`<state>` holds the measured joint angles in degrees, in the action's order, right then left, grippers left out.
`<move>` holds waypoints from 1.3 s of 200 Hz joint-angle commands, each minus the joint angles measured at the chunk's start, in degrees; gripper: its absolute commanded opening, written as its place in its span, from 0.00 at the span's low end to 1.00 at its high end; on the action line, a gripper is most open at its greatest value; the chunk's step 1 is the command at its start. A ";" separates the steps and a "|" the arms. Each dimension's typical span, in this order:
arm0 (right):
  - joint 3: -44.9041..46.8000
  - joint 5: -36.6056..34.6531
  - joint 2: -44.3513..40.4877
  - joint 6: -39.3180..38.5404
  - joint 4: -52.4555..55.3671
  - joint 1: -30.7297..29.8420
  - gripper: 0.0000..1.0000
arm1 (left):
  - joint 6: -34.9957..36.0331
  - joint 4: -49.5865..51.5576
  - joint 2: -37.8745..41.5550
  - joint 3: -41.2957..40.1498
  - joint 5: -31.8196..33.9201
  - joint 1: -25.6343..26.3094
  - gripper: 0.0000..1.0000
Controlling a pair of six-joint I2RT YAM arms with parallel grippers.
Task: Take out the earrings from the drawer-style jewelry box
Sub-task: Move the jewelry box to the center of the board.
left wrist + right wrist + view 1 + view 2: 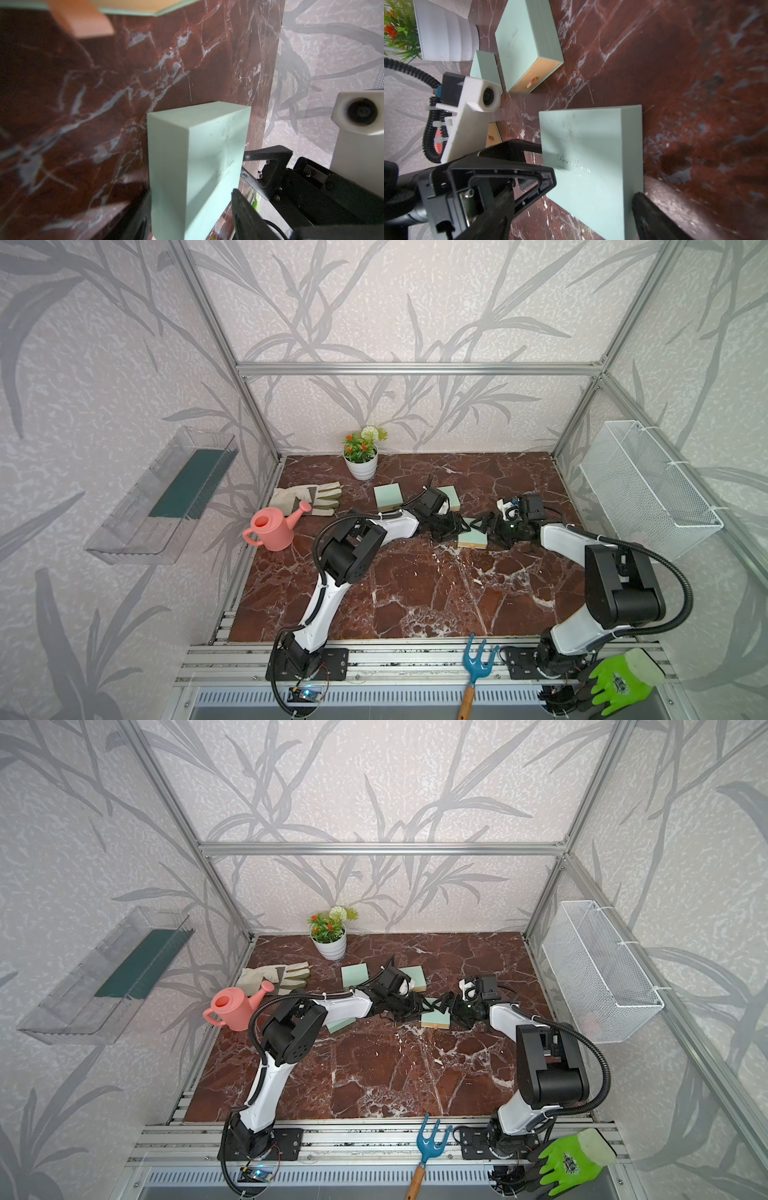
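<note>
Right wrist view: jewelry box (591,145) closed, lying between both grippers; earrings not in sight.

Box lies flat on the table (695,83), lid up, a little toward the right edge from the table's middle. Right gripper (574,197) has its jaws spread wide across the box's width. A strip of table shows between one finger and the box wall, so nothing is held. Left gripper (191,203) is at the opposite end, jaws about half apart with a box corner between them; whether they press on it I cannot tell. In a top view the tan drawer front (435,1026) faces the table's near edge, so the slide axis runs near to far, and neither gripper is on that face. Judgement: earrings presumably inside the closed drawer. Both arms are equally near. One should brace the sleeve while the other moves round to the near face to pull.
</note>
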<state>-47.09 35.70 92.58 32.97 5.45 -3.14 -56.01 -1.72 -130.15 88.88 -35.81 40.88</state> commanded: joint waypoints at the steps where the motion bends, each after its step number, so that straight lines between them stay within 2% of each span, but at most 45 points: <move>1: -2.14 3.23 1.07 -0.09 0.56 0.09 0.89 | -0.95 -1.64 -2.50 4.30 -4.40 2.12 0.61; 58: -6.57 3.36 3.85 -0.72 3.66 3.20 0.89 | -2.52 -1.20 -6.77 10.59 -5.44 2.99 0.61; 137: -6.82 2.60 4.90 -0.95 4.07 4.88 0.88 | -2.44 1.19 -9.14 15.47 -5.51 3.15 0.61; 260: -7.83 0.69 6.11 -1.42 5.86 6.23 0.88 | -3.47 0.22 -8.82 14.97 -4.20 3.17 0.61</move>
<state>-53.71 34.28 98.83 31.70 8.88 3.55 -58.74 0.84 -138.65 102.28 -38.54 42.28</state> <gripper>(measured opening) 0.879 0.610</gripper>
